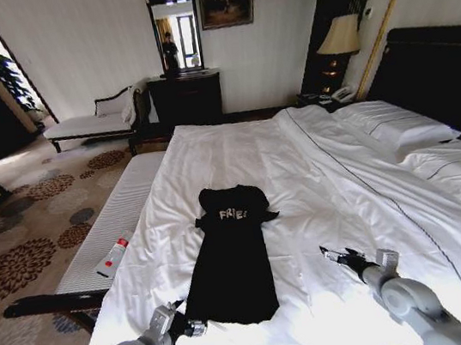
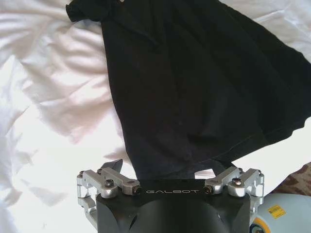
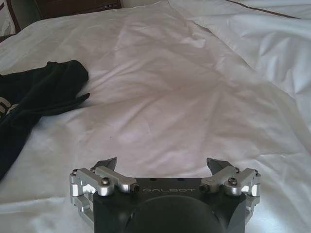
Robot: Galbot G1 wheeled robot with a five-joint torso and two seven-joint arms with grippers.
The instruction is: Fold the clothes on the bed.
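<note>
Head view: a black soft-fabric garment with white lettering lies flat and lengthwise on the near left part of the bed, its rumpled white sheet creased all around it. The garment's chest and short sleeves point toward the far end; its wider hem lies near the foot edge. The left gripper, silver and black metal, sits at the hem's near left corner, its jaws spread wide with the dark cloth edge lying between the fingers. The right gripper hovers low over bare sheet, well to the right of the garment, jaws likewise wide apart and holding nothing. A white-cushioned bench runs along the bed's left side, with a small bottle lying on it. White pillows rest against the dark headboard at far right.
</note>
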